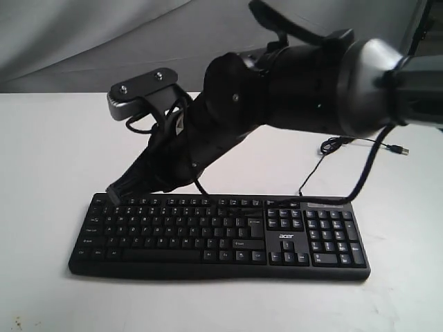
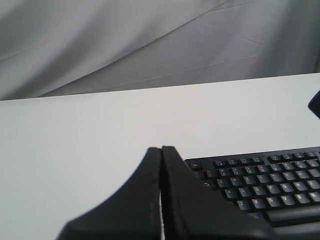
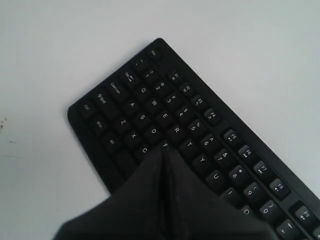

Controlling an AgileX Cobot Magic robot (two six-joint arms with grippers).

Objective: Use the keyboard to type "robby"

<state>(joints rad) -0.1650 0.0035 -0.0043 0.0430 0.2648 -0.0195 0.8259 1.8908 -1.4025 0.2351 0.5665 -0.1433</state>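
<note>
The black keyboard (image 1: pixel 228 238) lies across the white table, with its "acer" logo above the arrow keys. My right arm reaches in from the right, and its gripper (image 1: pixel 113 196) is shut, the tip pointing down at the keyboard's left half. In the right wrist view the shut gripper (image 3: pixel 164 149) covers the keys just beside F on the keyboard (image 3: pixel 150 107). It does not touch a key. My left gripper (image 2: pixel 161 148) is shut on nothing, off the left end of the keyboard (image 2: pixel 260 185), up in the air and well short of it. It does not show in the exterior view.
The thin black cable (image 1: pixel 311 173) runs from the keyboard's back edge to a loose USB plug (image 1: pixel 399 149) on the table at the right. A grey cloth backdrop (image 1: pixel 83 41) hangs behind the table. A dark shape (image 2: pixel 315 104) pokes in above the keyboard.
</note>
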